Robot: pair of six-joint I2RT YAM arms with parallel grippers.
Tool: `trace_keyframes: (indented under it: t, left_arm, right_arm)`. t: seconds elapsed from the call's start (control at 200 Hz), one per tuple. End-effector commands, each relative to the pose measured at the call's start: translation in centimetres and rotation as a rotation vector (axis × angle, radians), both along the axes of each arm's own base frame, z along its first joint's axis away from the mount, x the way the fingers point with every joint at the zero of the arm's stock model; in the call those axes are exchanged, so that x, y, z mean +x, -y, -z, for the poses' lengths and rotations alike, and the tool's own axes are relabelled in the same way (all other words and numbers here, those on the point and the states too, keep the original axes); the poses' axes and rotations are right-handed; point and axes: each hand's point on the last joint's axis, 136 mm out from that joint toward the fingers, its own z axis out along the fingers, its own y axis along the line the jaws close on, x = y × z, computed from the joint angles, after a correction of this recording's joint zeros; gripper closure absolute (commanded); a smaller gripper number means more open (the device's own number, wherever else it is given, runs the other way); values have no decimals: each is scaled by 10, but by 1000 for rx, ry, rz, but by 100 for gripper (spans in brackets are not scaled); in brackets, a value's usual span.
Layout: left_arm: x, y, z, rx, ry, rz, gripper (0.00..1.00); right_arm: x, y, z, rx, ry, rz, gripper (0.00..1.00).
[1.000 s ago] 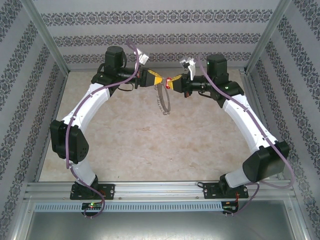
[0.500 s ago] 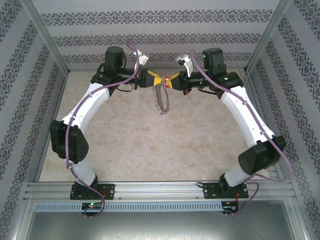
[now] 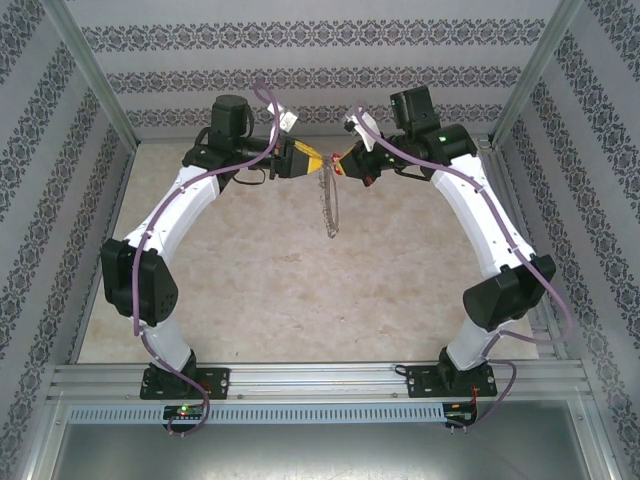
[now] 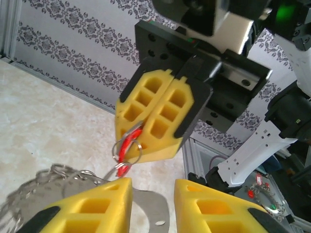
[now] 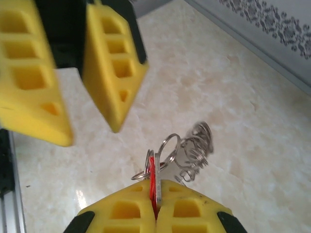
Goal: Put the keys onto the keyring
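Observation:
High over the far middle of the table my two grippers meet tip to tip. The right gripper [image 3: 343, 165] [image 5: 155, 188] is shut on the key [image 5: 151, 175], whose red head and silver blade are pinched between its yellow pads. Small split rings stick out past the tips. The keyring [image 3: 329, 205] hangs below the grip as a thin wire loop, and its fringe of small metal pieces [image 5: 195, 145] bunches beside the key. The left gripper [image 3: 316, 160] [image 4: 153, 194] is open just in front, its pads apart and nothing between them. In the left wrist view the key [image 4: 127, 145] dangles off the right gripper's tip.
The pale marbled table [image 3: 260, 290] lies well below both grippers. Patterned walls and aluminium posts [image 3: 95, 80] close in the back and sides. A metal rail [image 3: 320, 380] with both arm bases runs along the near edge.
The left gripper has opened and drawn back a little from the keyring. The right arm has shifted left and tilted up. The ring now hangs from the right gripper alone.

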Motion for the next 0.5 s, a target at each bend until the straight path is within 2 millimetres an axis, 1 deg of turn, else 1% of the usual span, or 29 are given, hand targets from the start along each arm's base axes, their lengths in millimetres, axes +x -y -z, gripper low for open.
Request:
trace_keyframes:
  t: [0.0, 0.12, 0.225, 0.315, 0.385, 0.495]
  left_arm:
    - [11, -9, 3, -13, 8, -45, 68]
    - [19, -18, 6, -34, -4, -100, 64]
    - [33, -34, 9, -48, -17, -208, 63]
    - [53, -55, 14, -60, -51, -350, 62]
    - [66, -77, 14, -91, -77, -465, 60]
    - [80, -107, 15, -126, -100, -606, 59]
  right_arm:
    - [2, 3, 7, -85, 4, 6, 100]
    - [11, 7, 22, -136, -29, 26, 100]
    - [18, 8, 35, -174, -60, 38, 100]
    - [24, 8, 45, -196, -82, 48, 100]
    - [31, 7, 51, -202, -96, 57, 100]
    - [42, 0, 58, -188, -116, 62, 100]
